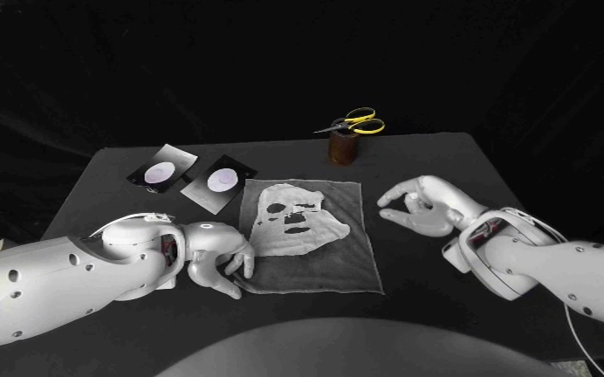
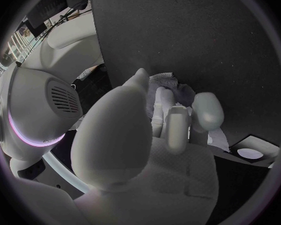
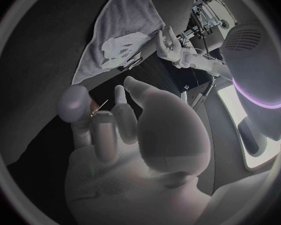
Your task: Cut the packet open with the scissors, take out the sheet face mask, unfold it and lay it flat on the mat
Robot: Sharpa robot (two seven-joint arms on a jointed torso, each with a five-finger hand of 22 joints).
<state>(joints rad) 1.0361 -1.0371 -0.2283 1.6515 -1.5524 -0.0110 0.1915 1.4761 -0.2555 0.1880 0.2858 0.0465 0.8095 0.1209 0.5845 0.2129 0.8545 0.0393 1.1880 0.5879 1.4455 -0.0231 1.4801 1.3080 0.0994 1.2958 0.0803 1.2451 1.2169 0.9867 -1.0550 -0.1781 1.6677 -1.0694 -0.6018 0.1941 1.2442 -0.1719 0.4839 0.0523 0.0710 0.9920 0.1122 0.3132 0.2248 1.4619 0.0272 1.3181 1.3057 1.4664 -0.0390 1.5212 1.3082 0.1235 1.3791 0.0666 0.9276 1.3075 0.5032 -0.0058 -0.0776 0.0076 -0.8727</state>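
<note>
Left hand (image 1: 216, 259) sits closest, fingers curled at the near-left corner of the mat (image 1: 339, 263); it does not pinch that corner, but whether it rests on it I cannot tell. On the mat's far half lies the mask (image 1: 292, 220), spread open with its eye and mouth holes showing, though its near edge looks uneven and may not be fully flattened. It is likely thin, wet and limp, so it should cling to the cloth and tear or stretch if dragged. Lifting it by an outer edge with a light pinch, away from the holes, seems safest. Right hand (image 1: 422, 207) hovers over bare surface (image 1: 428, 159) just right of the mat, fingers curled in toward the thumb with nothing in them. That side offers free room to reach in. On the left the two packet pieces (image 1: 221, 181) lie close to the mat's far-left corner, and the scissors (image 1: 355, 122) stand in a holder (image 1: 341, 147) just beyond its far edge, so a careless sweep there could knock them.
</note>
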